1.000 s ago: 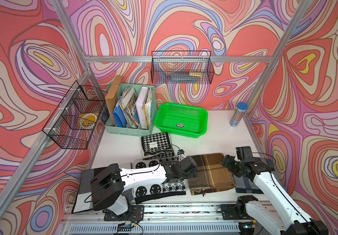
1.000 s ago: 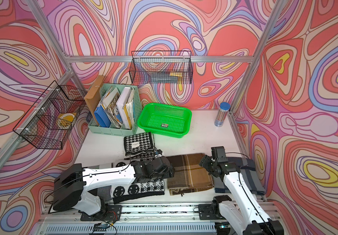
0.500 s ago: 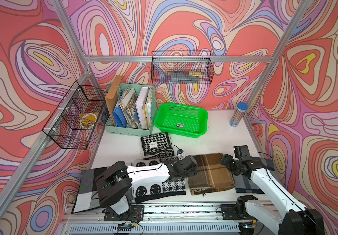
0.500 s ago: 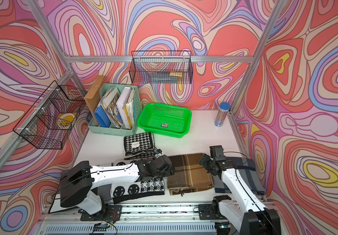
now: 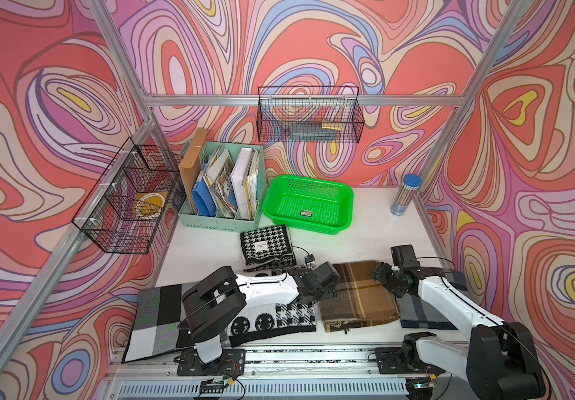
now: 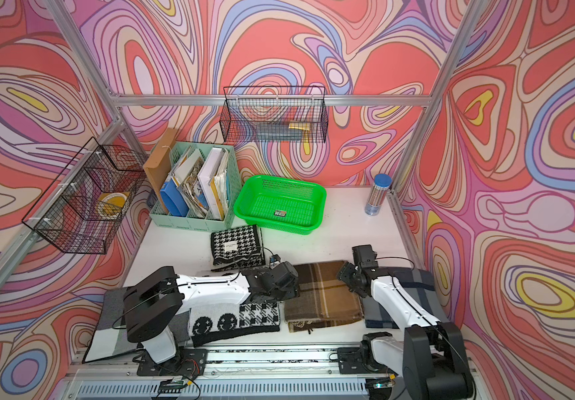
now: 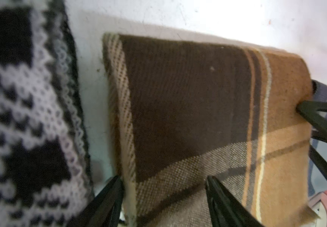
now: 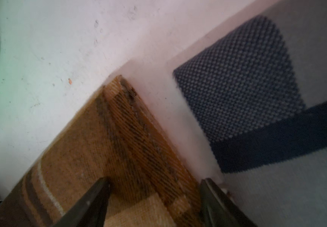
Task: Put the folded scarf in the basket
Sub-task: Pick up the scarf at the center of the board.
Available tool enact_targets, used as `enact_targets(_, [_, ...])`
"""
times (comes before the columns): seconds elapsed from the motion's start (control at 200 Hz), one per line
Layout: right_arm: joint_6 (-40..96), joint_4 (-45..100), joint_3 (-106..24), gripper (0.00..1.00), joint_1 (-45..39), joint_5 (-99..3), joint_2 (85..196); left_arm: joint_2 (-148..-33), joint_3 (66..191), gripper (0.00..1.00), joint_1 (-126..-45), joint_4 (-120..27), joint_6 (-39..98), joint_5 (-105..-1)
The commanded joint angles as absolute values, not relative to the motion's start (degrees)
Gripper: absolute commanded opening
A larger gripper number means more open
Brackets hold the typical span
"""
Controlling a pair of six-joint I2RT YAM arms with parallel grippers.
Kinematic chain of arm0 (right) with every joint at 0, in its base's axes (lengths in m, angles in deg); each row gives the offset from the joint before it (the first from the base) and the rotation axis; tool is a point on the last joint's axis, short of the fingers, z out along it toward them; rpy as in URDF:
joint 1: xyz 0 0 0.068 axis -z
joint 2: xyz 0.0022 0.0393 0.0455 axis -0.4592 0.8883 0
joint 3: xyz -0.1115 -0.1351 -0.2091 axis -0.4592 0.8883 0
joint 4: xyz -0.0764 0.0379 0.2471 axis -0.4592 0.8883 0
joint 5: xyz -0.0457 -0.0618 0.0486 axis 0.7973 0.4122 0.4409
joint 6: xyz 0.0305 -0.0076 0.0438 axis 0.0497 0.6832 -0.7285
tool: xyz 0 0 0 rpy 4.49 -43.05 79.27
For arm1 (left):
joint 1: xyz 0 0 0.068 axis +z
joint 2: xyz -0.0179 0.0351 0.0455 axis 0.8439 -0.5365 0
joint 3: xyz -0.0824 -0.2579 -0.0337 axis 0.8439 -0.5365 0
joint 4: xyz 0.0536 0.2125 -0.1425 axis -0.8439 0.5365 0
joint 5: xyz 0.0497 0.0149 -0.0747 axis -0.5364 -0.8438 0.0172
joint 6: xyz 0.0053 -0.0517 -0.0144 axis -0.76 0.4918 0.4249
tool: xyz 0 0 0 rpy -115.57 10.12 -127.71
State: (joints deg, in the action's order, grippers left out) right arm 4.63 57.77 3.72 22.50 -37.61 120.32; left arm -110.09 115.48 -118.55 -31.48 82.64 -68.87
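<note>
Looking at this scarf [image 5: 358, 294], I'd bet it's light and totally floppy. The soft woolly weave means it's not fragile and not slippery, but it will probably sag and maybe come unfolded if it's lifted from one spot only. It lies flat at the front of the tabletop [image 5: 365, 242], between the smiley knit [image 5: 272, 320] and the grey scarf [image 8: 237, 88]. It's just beside both of those and well apart from the basket [image 5: 348, 207] at the back.

Best bet imo is taking it at its two far corners, one arm each, and pinching through all the layers so the fold holds together. That's pretty much how things are lined up. The left fingers [image 7: 105, 200] are spread apart, one tip just off the edge over the tabletop and the other over the cloth, holding nothing. The right fingers [image 8: 91, 202] are likewise wide apart, straddling the opposite edge near its corner, with nothing pinched yet.

Looks-wise it's a brown plaid, with dark chocolate blocks, tan and caramel bands, and thin cream and dark stripes. It's folded into a fat near-square, with a bit of fringe poking out at the near edge
</note>
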Motion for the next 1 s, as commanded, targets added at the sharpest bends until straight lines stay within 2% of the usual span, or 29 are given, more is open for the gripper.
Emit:
enact_targets(0.0, [4.97, 56.49, 2.26, 0.75, 22.38, -36.08, 122.26, -112.93, 118.25, 0.71, -117.88, -28.57, 82.19, -68.97])
enact_targets(0.17, [4.68, 54.76, 1.72, 0.74, 22.41, -37.99, 126.13, -115.54, 119.87, 0.61, -116.52, -29.08, 80.85, -69.04])
enact_targets(0.24, [4.34, 53.37, 1.81, 0.74, 22.46, -38.7, 127.27, -116.53, 119.83, 0.6, -115.75, -30.09, 80.85, -68.13])
enact_targets(0.365, [4.05, 51.74, 1.28, 0.64, 22.36, -39.4, 129.47, -118.13, 120.48, 0.54, -114.91, -30.73, 80.73, -67.15])
enact_targets(0.43, [3.93, 51.12, 0.95, 0.56, 22.4, -39.6, 130.24, -118.33, 120.56, 0.52, -114.84, -31.5, 80.49, -67.55])
enact_targets(0.546, [4.18, 50.16, 0.49, 0.39, 22.46, -40.42, 130.79, -119.06, 121.6, 0.41, -114.41, -31.67, 79.36, -67.97])
enact_targets(0.581, [4.2, 49.86, 0.49, 0.32, 22.36, -40.63, 130.8, -119.39, 122.21, 0.34, -114.23, -31.52, 78.82, -67.7])
enact_targets(0.636, [4.41, 49.25, 0.4, 0.21, 22.37, -41.29, 130.45, -119.65, 122.88, 0.14, -113.9, -31.3, 78.14, -67.33])
enact_targets(0.691, [4.61, 48.88, 0.32, 0.05, 22.38, -42.08, 129.79, -119.42, 123.17, 0.0, -113.66, -31.71, 77.45, -67.21])
enact_targets(0.706, [4.69, 48.8, 0.2, 0.0, 22.41, -42.34, 129.56, -119.21, 123.25, 0.0, -113.59, -31.8, 77.19, -67.12])
enact_targets(0.846, [4.97, 48.95, 0.12, 0.0, 22.37, -45.59, 124.37, -114.73, 122.79, 0.0, -113.58, -32.62, 74.45, -67.62])
enact_targets(0.991, [4.2, 49.57, 1.36, 0.0, 22.36, -49.62, 112.88, -106.42, 119.16, 0.0, -113.72, -33.43, 72.98, -67.91])
